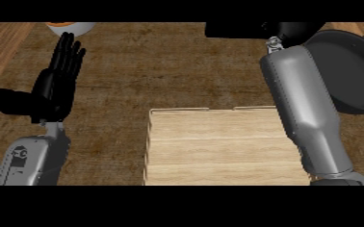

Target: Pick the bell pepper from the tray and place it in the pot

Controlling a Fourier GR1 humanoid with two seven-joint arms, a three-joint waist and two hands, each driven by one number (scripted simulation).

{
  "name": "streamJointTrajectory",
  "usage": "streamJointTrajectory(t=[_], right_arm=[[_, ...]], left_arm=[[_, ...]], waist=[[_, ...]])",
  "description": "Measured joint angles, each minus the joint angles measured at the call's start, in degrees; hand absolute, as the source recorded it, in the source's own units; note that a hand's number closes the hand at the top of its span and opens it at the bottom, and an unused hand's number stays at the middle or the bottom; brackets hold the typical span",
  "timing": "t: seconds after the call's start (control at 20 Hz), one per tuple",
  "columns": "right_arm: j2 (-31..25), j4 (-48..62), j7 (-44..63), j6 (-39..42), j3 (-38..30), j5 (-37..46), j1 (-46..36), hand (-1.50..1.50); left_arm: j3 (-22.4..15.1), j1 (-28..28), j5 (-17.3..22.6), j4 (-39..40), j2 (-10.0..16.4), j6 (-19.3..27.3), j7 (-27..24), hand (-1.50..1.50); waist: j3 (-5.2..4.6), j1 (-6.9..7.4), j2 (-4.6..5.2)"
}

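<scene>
1. Our right hand (292, 29) reaches past the tray (213, 144), with the pot (344, 72) just to its right. We cannot tell its grasp.
2. No bell pepper shows; it is probably hidden in that hand.
3. Our left hand (60, 77) rests open, clear of the work.

A mat (177, 67) covers most of the bench (10, 38). A slatted tray (213, 144) sits on the mat at the near edge, slightly right of centre. A pot (340, 77) lies at the far right, behind and to the right of the tray, partly hidden by the right forearm. That forearm crosses over the tray's right side, and the right hand (292, 30) is at the far edge, just left of the pot. The left hand (57, 84) rests upright at the left, well apart from the tray. A small round container (71, 26) sits just behind its fingertips.
</scene>
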Motion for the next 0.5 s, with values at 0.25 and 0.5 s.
streamJointTrajectory(t=[0.25,0.5], right_arm=[[-3.77,2.11,-1.66,-1.27,-4.68,-2.42,1.21,1.5],[-8.04,0.85,-4.71,-4.34,-8.12,-6.03,6.42,1.5]], left_arm=[[1.62,-0.25,0.52,0.54,1.06,-0.48,0.53,0.0],[1.56,1.41,-0.02,-0.33,0.67,-0.38,0.18,0.0]], waist=[[0.02,-1.15,-0.36],[0.05,-1.72,-0.56]])
